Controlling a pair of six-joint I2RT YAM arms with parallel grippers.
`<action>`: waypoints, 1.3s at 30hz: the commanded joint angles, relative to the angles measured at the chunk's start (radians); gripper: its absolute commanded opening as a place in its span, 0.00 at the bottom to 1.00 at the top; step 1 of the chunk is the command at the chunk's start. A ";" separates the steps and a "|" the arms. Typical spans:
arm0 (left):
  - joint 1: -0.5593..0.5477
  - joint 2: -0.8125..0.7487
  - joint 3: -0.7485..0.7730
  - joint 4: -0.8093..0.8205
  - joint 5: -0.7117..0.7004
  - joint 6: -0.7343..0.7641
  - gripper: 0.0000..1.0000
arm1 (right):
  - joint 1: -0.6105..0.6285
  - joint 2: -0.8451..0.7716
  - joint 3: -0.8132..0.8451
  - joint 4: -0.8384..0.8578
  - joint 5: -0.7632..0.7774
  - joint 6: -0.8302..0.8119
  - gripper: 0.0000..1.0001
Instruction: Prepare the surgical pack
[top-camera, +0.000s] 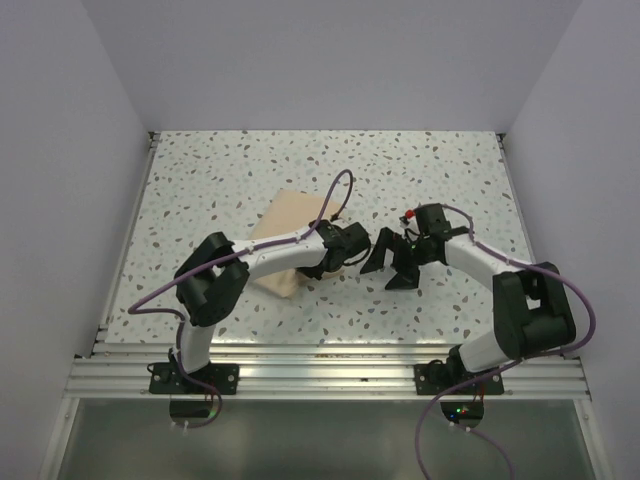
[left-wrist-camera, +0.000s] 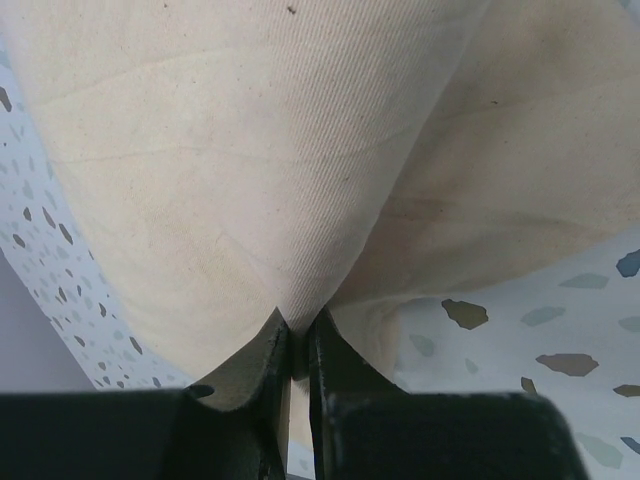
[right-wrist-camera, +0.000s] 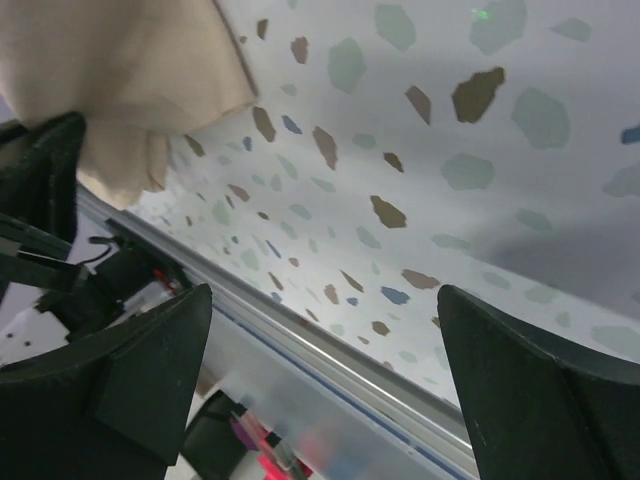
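Surgical pack (top-camera: 288, 228) lies near the middle of the table (top-camera: 430, 180), a bit left of centre. The beige cloth is already folded into a squarish bundle. No tray, instruments or gauze on show; prob. wrapped inside, but can't confirm from these views.

L gripper (left-wrist-camera: 298, 325) has its fingers almost together, pinching a fold of the cloth, and the fabric gathers to a point at the pinch. R gripper (top-camera: 392, 265) hangs just beside it w/ fingers spread wide, holding nothing; the cloth edge is near but not touching.

Judgement: wrap is well along, late stage. Left to do: pull this flap over or tuck it, let go, leave the bundle closed. Whether the other flaps are secured isn't visible.
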 joint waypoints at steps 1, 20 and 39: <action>0.002 -0.033 0.063 -0.005 -0.010 0.022 0.00 | 0.003 0.036 -0.007 0.220 -0.102 0.164 0.98; 0.013 -0.116 0.102 0.011 0.075 0.074 0.00 | 0.197 0.357 0.145 0.769 -0.145 0.637 0.19; 0.013 -0.152 0.149 0.094 0.191 0.166 0.00 | 0.384 0.699 0.383 1.169 0.010 0.811 0.04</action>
